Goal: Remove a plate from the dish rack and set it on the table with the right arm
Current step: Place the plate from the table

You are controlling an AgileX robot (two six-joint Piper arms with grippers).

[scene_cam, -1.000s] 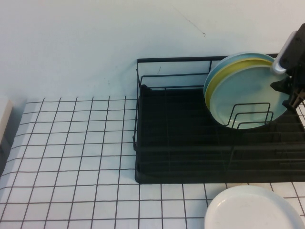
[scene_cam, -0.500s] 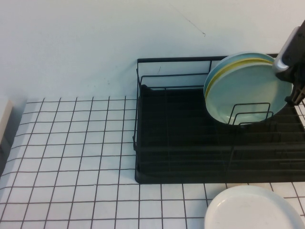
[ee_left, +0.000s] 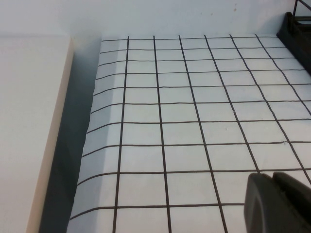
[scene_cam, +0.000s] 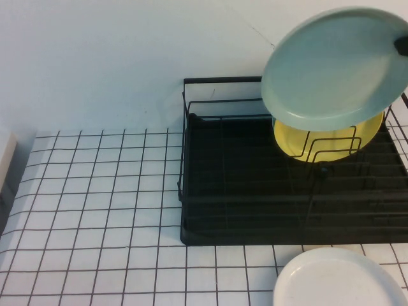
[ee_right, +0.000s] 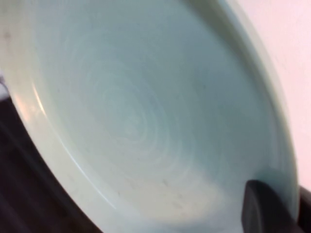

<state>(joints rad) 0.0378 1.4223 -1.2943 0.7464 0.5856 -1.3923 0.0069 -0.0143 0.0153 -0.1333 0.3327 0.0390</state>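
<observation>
Plate (scene_cam: 331,67), pinched in right gripper (ee_right: 272,206) fingers, hangs above rack's (scene_cam: 255,191) yellow plate (scene_cam: 325,141).

Left gripper (ee_left: 279,201): black, rounded. Right gripper (ee_right: 272,208): black, blocky.

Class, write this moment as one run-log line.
stage: lift | right claw: shut on mint plate, above dish rack | yellow plate: racked | left claw: over table
</observation>
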